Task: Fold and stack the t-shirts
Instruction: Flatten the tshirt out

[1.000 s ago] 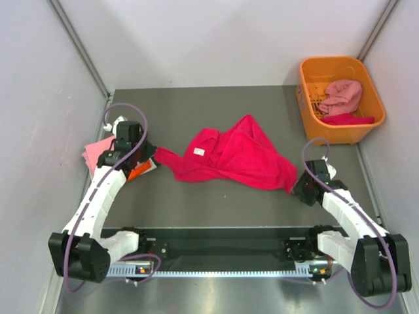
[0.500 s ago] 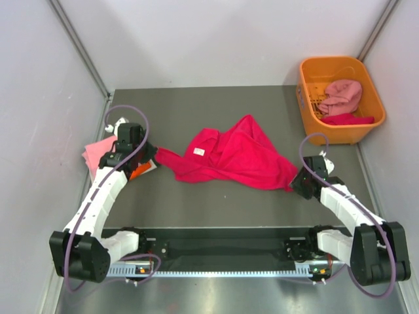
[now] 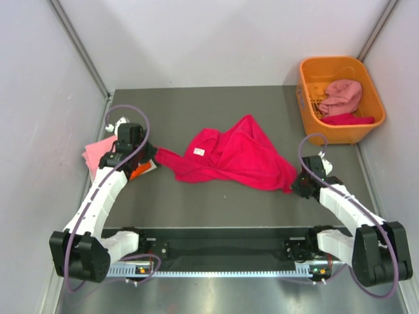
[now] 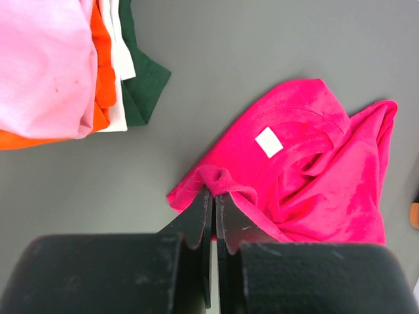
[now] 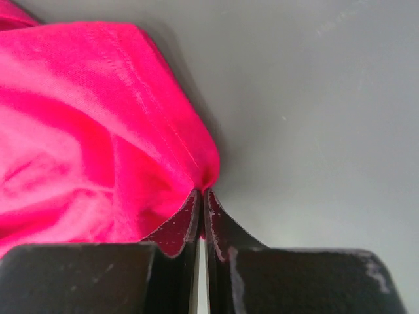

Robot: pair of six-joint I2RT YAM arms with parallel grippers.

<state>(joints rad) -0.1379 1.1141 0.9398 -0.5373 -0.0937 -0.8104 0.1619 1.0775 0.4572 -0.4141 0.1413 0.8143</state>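
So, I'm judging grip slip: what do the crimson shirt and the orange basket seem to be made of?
The crimson shirt looks like soft matte knit cloth, probably cotton: it wrinkles and shows stitched hems. The orange basket looks like rigid moulded plastic, smooth, with slots.

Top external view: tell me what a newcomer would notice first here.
The crumpled crimson-pink t-shirt lies mid-table, with the left gripper pinching its left corner and the right gripper its right corner. An orange basket sits at the far right corner with a dusty pink shirt inside. A folded stack lies by the left arm.
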